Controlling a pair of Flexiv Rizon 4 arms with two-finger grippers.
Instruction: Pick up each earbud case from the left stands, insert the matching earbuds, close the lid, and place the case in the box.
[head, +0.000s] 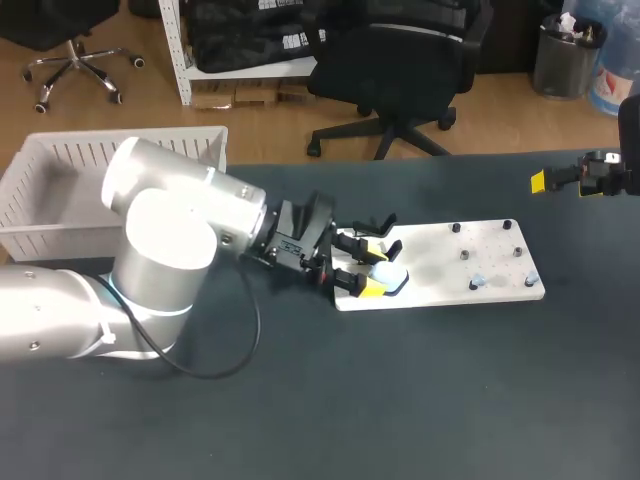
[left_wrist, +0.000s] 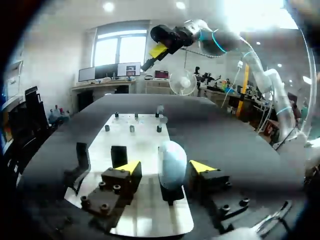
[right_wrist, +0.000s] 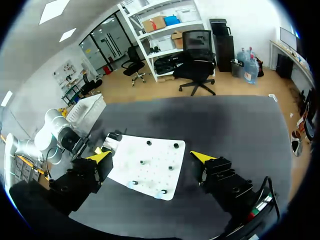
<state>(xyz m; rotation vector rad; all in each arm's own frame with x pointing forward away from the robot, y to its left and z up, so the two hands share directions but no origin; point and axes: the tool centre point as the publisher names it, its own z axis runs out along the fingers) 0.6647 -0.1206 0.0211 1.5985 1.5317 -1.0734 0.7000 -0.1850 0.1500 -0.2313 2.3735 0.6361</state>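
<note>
The box (head: 70, 160) stood at the table's (head: 400, 400) ten o'clock corner. The left jaws were part open and empty astride the case (left_wrist: 172, 159), which sat upright on its stand at the board's (head: 440, 270) nine o'clock end, nearer one tip than the other. I judged they should centre on it first, close squarely on its flanks and lift straight up. The right jaws, wide open and empty, hung at two o'clock, well apart.

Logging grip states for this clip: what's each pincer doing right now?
Left pincer: open, earbud case between its fingers.
Right pincer: open, empty.
</note>
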